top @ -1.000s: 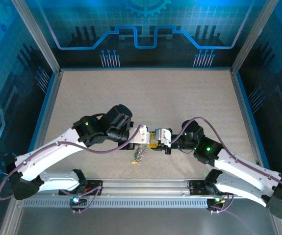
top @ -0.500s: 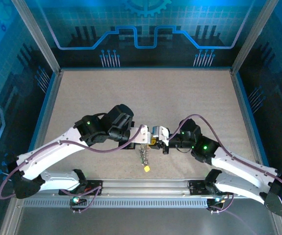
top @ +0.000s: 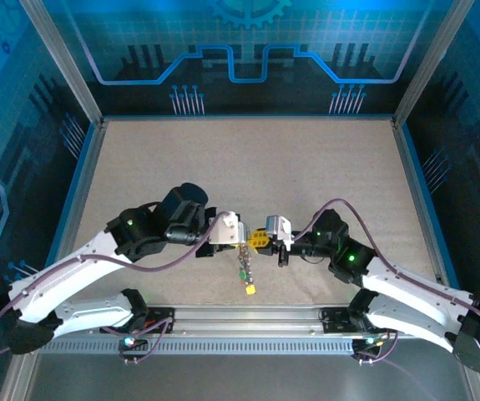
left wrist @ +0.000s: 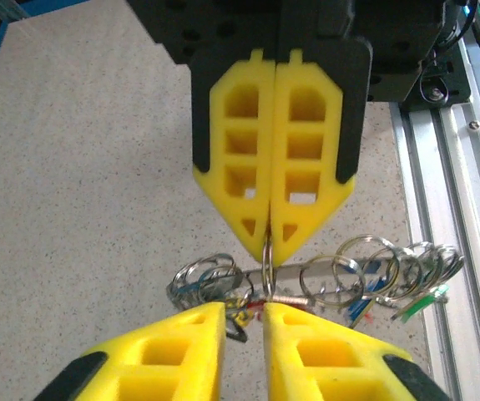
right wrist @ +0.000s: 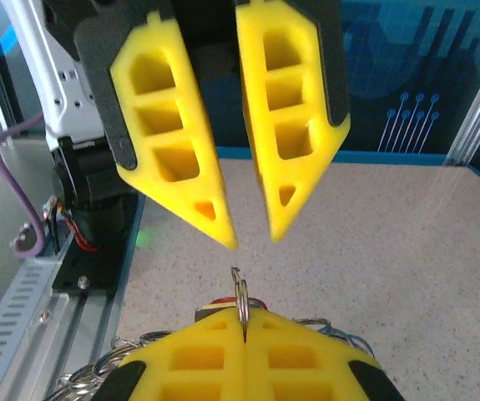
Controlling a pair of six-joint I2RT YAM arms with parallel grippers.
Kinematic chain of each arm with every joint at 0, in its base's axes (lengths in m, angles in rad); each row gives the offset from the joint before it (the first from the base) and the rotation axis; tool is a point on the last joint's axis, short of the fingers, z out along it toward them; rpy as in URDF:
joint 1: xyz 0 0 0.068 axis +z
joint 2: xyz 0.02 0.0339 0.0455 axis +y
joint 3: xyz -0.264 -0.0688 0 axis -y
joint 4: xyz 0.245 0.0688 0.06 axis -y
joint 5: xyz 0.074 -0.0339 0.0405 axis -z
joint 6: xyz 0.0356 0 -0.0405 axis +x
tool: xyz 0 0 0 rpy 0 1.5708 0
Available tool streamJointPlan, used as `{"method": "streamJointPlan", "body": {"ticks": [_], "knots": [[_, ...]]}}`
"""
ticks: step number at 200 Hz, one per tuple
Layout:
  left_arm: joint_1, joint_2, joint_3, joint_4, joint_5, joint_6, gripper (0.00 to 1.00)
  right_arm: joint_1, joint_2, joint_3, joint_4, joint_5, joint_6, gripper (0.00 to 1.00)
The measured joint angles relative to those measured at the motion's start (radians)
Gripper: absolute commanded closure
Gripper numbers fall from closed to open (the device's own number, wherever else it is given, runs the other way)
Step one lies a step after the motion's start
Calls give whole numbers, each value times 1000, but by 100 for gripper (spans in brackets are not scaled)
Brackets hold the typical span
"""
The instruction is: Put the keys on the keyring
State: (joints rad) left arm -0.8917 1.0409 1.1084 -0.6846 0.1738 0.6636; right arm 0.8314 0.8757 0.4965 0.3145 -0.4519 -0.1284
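Left wrist: right fingers [left wrist: 241,159] pinch the keyring [left wrist: 267,261], left fingers [left wrist: 169,355] slightly spread just beside it.

ring [right wrist: 240,292]: between right gripper [left wrist: 270,244] tips, edge toward left gripper [right wrist: 250,238] | left gripper: tip-to-tip facing right gripper, ring in line with its gap | keys [left wrist: 415,303]: below both grippers' tips, over table [left wrist: 73,167]

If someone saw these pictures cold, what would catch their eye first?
Two yellow pincers meet nose to nose over the table's near middle: the right pincer is shut on a metal ring, the left pincer facing it with jaws apart. A chain of rings and coloured keys strings out from that ring toward the near rail, ending in a yellow key.
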Motion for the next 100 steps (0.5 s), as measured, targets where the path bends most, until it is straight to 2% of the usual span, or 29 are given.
{"method": "streamJointPlan", "body": {"ticks": [17, 38, 53, 80, 100], "knots": [[0, -13, -22, 26, 6, -18, 71, 0, -22, -24, 55, 0, 20, 100], [0, -14, -39, 68, 18, -42, 71, 0, -42, -40, 96, 0, 34, 100], [0, -14, -56, 100, 30, -60, 78, 1, -45, -41, 108, 3, 35, 100], [0, -17, -76, 130, 49, -82, 100, 2, -49, -41, 116, 16, 36, 100], [0, -24, -82, 142, 51, -83, 100, 2, -54, -42, 118, 23, 35, 100]]}}
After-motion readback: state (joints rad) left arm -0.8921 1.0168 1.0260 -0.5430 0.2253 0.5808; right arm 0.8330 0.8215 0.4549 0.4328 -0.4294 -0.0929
